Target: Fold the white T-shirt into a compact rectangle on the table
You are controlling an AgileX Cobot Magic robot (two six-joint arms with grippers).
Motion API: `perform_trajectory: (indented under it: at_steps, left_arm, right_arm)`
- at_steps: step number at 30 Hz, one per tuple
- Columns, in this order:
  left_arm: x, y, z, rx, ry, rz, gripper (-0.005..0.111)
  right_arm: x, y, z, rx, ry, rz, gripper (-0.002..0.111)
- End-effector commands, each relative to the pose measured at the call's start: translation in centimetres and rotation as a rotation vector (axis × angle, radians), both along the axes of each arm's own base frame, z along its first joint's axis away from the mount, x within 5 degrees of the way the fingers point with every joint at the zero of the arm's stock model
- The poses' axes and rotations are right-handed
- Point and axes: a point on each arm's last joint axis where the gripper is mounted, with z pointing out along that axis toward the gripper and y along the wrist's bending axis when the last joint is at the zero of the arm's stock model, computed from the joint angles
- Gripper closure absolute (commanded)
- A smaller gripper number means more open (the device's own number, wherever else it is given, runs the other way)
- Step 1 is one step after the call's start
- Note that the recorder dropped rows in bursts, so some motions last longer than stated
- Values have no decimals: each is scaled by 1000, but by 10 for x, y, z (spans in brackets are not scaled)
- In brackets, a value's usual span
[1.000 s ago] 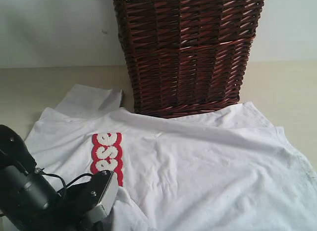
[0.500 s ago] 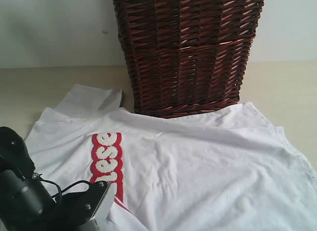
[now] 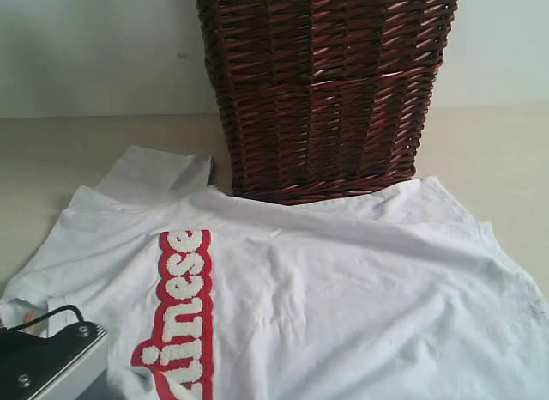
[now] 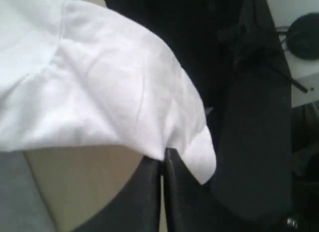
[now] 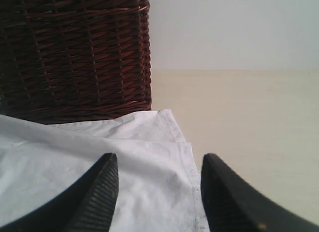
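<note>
The white T-shirt (image 3: 343, 288) lies spread over the table (image 3: 51, 160), in front of the basket. Its fluffy white letters outlined in red (image 3: 176, 314) run down the left part. In the left wrist view my left gripper (image 4: 163, 160) is shut on an edge of the T-shirt (image 4: 99, 82), and the cloth hangs lifted over the table (image 4: 75, 177). Only part of the left arm (image 3: 51, 361) shows at the bottom left corner of the exterior view. My right gripper (image 5: 158, 162) stands open over the T-shirt's (image 5: 75, 152) hemmed corner, with nothing between its fingers.
A tall dark brown wicker basket (image 3: 326, 91) stands at the back middle of the table, touching the shirt's far edge; it also fills one side of the right wrist view, basket (image 5: 75, 53). Bare table (image 5: 249, 117) lies beside the shirt's right edge.
My left gripper shut on the cloth and the arm drew back toward the bottom left corner. The shirt's left part has opened out, uncovering more of the red lettering.
</note>
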Motion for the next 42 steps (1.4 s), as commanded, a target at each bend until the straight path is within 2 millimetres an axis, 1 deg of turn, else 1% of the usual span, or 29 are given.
perform_trajectory:
  at_steps: [1,4,9,15,19,29,33,36,42]
  left_arm:
    - [-1,17,5,113,-60,-77,107]
    - [-1,22,5,158,-85,-99,107]
    - [-2,20,9,130,-91,-76,107]
    - [-5,4,16,-18,-45,41,107]
    - [-8,-9,20,-101,-14,82,107]
    - [-27,-33,19,-123,27,-39,107]
    - [-33,-40,13,-112,57,-97,107]
    - [-34,-41,8,-93,59,-152,107]
    - [-32,-35,-2,-42,47,-255,107]
  right_arm:
    - [0,0,-1,-8,-3,-3,58]
    - [0,0,-1,-8,-3,-3,58]
    - [0,0,-1,-8,-3,-3,58]
    - [0,0,-1,-8,-3,-3,58]
    - [0,0,-1,-8,-3,-3,58]
    - [0,0,-1,-8,-3,-3,58]
    - [0,0,-1,-8,-3,-3,58]
    - [0,0,-1,-8,-3,-3,58]
    - [0,0,-1,-8,-3,-3,58]
